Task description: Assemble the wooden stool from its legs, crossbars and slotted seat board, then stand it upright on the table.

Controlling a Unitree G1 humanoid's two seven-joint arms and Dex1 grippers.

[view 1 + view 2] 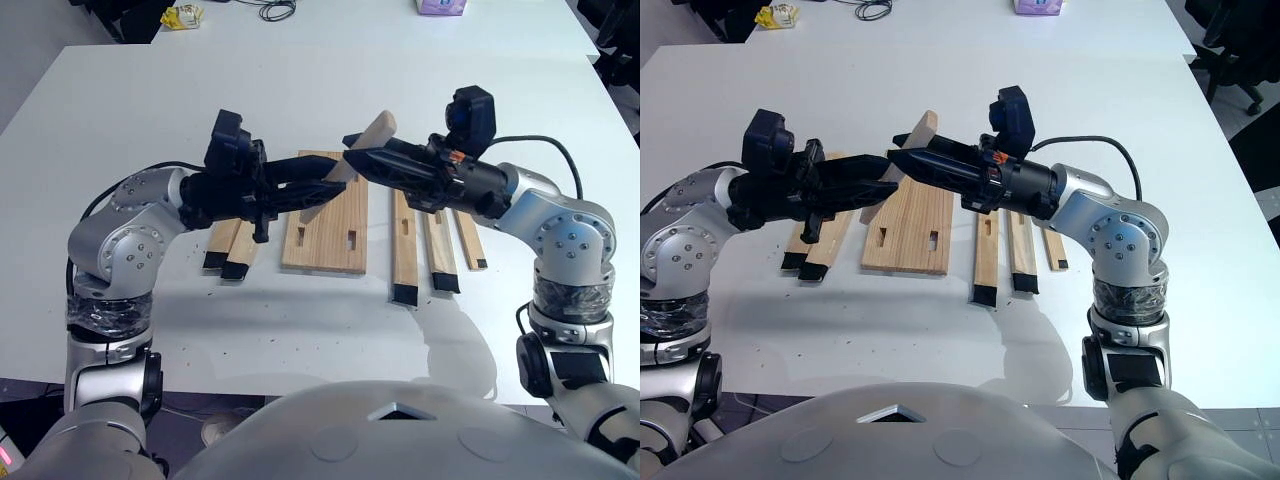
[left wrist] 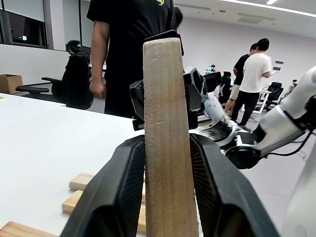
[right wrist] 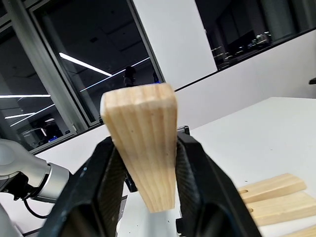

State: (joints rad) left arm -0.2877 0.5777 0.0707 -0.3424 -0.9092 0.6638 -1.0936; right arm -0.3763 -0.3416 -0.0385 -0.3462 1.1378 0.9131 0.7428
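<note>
Stool crossbar point(image 1: 376, 130) over white table point(image 1: 180, 90), prob. office

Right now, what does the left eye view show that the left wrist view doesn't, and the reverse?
Left eye view's own: the full layout, with the slotted seat board flat on the table, two black-tipped pieces on its left and three more pieces on its right. Left wrist view's own: the close fit, both fingers of the left claw pressed against opposite faces of the crossbar. Shared: that one wooden crossbar, tilted above the board, clamped by the left claw and the right claw together.
</note>
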